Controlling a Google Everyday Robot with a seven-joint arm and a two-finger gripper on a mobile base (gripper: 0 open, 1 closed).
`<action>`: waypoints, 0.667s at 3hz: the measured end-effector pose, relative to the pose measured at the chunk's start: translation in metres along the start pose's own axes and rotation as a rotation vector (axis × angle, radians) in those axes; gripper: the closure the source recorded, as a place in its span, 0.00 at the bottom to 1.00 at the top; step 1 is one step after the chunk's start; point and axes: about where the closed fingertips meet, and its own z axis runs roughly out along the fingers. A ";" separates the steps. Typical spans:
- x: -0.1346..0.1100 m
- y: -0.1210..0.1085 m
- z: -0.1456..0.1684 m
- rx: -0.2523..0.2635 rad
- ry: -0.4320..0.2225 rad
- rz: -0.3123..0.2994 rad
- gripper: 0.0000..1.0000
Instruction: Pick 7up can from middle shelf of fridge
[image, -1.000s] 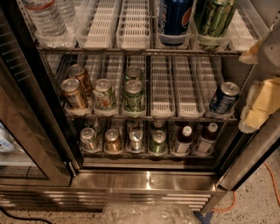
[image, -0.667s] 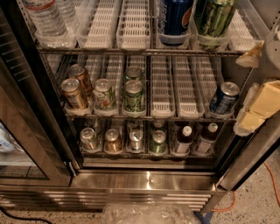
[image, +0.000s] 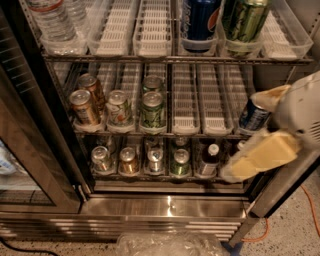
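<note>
Gripper (image: 244, 137) hung at the right edge of the fridge (image: 165, 206), in front of the right end of the middle shelf (image: 185, 107) and well apart from the 7up can (image: 119, 107). That can stood at the front of the second lane from the left. An orange can (image: 84, 106) stood just beside it on its left and a green can (image: 152, 110) just beside it on its right, so there was little room at either side. Its top and front were uncovered. The lanes between the green can and the gripper were bare white trays. A second orange can (image: 93, 85) and a second green can (image: 152, 82) stood behind the front row. A glass door (image: 30, 150) stood closed at the left. A blue can (image: 253, 115) sat at the shelf's right end, partly hidden behind the gripper. Bottles (image: 50, 20) and tall cans (image: 245, 17) filled part of the rack above, and small cans (image: 129, 160) the rack below. The yellow fingers (image: 260, 156) were spread wide and held nothing; I could not tell whether they touched the blue can.
</note>
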 end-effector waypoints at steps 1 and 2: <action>-0.017 0.038 0.040 -0.010 -0.129 0.076 0.00; -0.034 0.038 0.050 0.002 -0.201 0.127 0.00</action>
